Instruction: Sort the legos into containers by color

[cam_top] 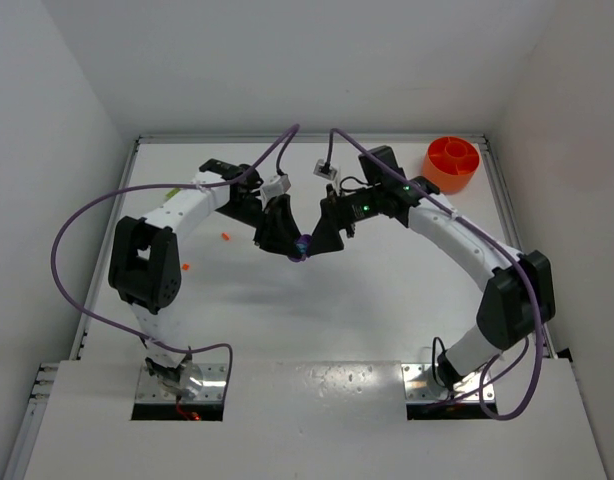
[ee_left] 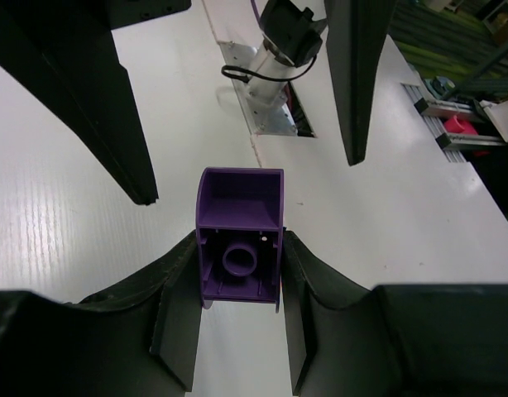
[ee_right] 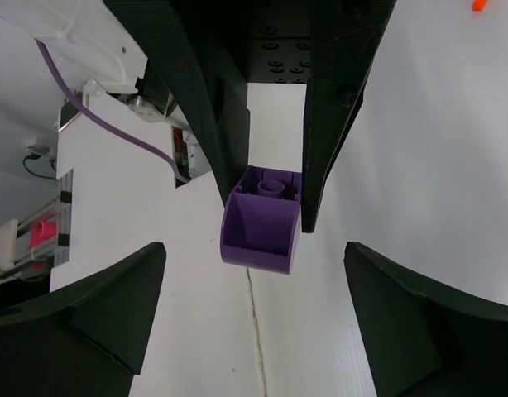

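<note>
White table (cam_top: 387, 300) walled by pale panels sets the stage as two arms meet nose to nose at its middle, apparently for a mid-air handover. The left gripper (ee_left: 240, 273) is clamped on a purple brick (ee_left: 240, 211), its fingers pressing the brick's two side walls while the curved end juts forward beyond the tips. The right gripper (ee_right: 254, 252) faces it with its fingers spread wide, holding nothing; the brick lies between and just ahead of those open fingers, centred but not touching either. A clean pass likely calls for the right arm to ease in squarely, close on the exposed curved end clear of the left fingertips, and grip firmly before the left lets go, since the brick hangs above the surface. An orange bowl (cam_top: 452, 163) waits at the far right corner; no purple container is in view. Two small orange bricks (cam_top: 226, 236) lie well apart to the left.
</note>
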